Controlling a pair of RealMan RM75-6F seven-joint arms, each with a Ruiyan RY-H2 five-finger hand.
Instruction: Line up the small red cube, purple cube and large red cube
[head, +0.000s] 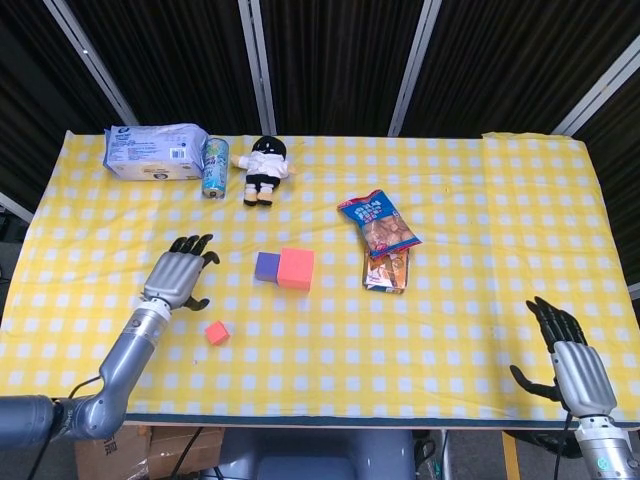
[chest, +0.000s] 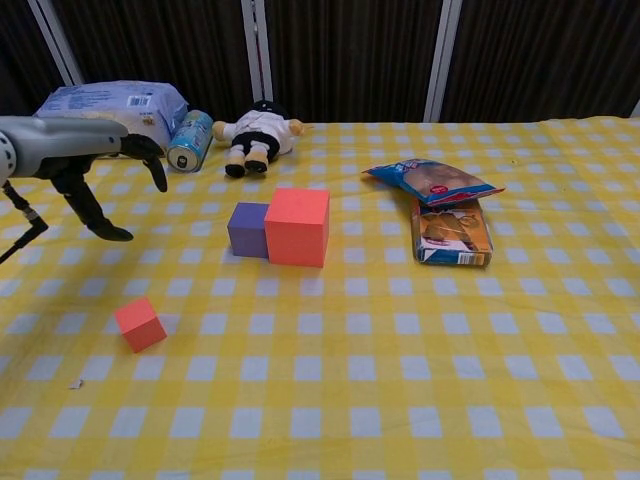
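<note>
Reaching next, you find the small red cube (head: 217, 333) just right of and nearer than your empty, spread left hand (head: 176, 275); the right hand (head: 572, 365) is far.

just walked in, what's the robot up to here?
It is lining up three cubes on the checked table. The purple cube and large red cube already sit side by side, touching. The small red cube lies apart, nearer the front edge and not yet in line. The left hand hovers open to the left of the pair, holding nothing. The right hand is open at the table's front right corner, away from the cubes.
</note>
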